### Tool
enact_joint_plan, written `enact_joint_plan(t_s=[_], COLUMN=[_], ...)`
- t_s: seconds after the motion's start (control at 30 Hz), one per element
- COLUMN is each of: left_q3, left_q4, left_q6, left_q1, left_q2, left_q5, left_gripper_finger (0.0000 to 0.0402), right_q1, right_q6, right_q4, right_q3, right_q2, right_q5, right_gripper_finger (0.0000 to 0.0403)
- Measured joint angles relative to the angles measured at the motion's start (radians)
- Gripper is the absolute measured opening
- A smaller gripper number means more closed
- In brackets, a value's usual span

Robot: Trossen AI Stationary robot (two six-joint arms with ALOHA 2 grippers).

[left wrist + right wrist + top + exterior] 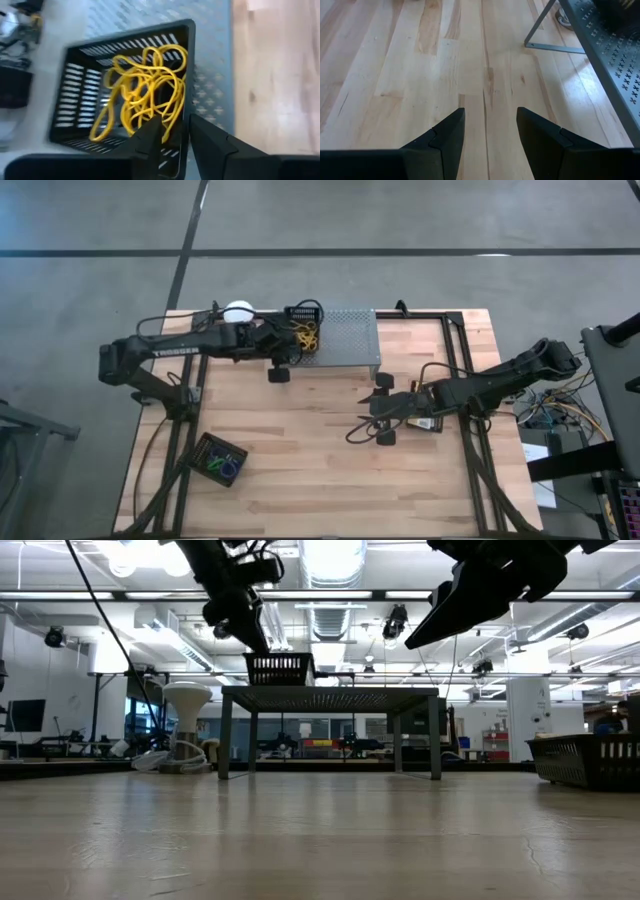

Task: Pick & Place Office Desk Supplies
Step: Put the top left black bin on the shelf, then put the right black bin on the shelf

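Nearest, at lower left of the high view, a second black basket holds coloured loops. Mid-right, the right gripper hangs spread above bare table. Farther, upper centre, the left gripper, fingers slightly apart, straddles the rim of a black basket of yellow rubber bands on the grey stand.

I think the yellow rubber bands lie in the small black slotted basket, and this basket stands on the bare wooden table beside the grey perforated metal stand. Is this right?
Not quite. The yellow rubber bands do lie in the small black slotted basket, but this basket stands on top of the grey perforated metal stand, not on the wooden table. The low view shows it best, and the high view agrees.
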Motion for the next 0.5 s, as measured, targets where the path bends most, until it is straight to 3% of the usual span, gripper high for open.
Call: enact_joint_plan(t_s=[0.13,0.27,0.5], left_q3=[0.078,0.157,0.192], left_q4=[-0.040,-0.094,-0.164], left_q6=[-0.025,-0.116,-0.241], left_q1=[-0.004,-0.015,-0.078], left_q2=[-0.003,-0.003,-0.003], left_q5=[-0.033,-0.014,0.156], left_gripper_finger=[0.0105,0.0104,0.0104], right_q1=[0.000,0.000,0.022], right_q6=[-0.003,0.043,0.264], right_q4=[-0.053,-0.230,-0.626], right_q3=[0.017,0.095,0.226], right_q2=[-0.007,-0.022,-0.022], right_q5=[0.000,0.000,-0.073], right_gripper_finger=[0.0178,0.0178,0.0178])
